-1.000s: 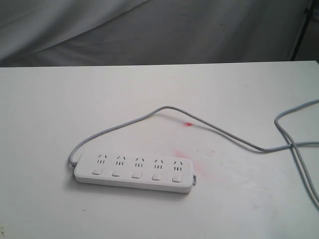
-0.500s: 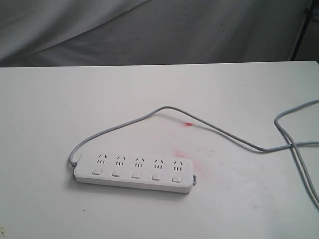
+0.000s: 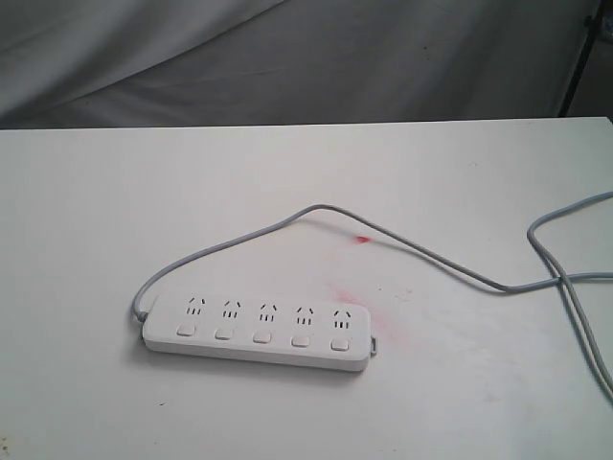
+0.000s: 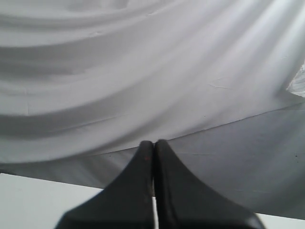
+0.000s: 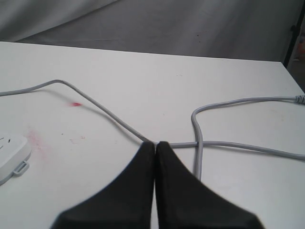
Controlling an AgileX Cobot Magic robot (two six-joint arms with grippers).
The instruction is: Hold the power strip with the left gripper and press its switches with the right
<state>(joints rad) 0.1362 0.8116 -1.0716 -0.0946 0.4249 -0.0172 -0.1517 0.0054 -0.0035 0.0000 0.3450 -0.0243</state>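
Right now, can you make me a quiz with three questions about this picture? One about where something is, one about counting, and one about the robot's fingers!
1. In the exterior view, where does the grey cord join the power strip?
A. its left end
B. its right end
C. its middle

2. How many switches does it have?
A. three
B. five
C. seven

3. How are the left fingers?
A. spread wide
B. clamped on the strip
C. pressed together, holding nothing

Answers:
1 A: the cord curls into the left end.
2 B: there is one row of five buttons.
3 C: the left wrist view shows them touching, with only cloth behind.
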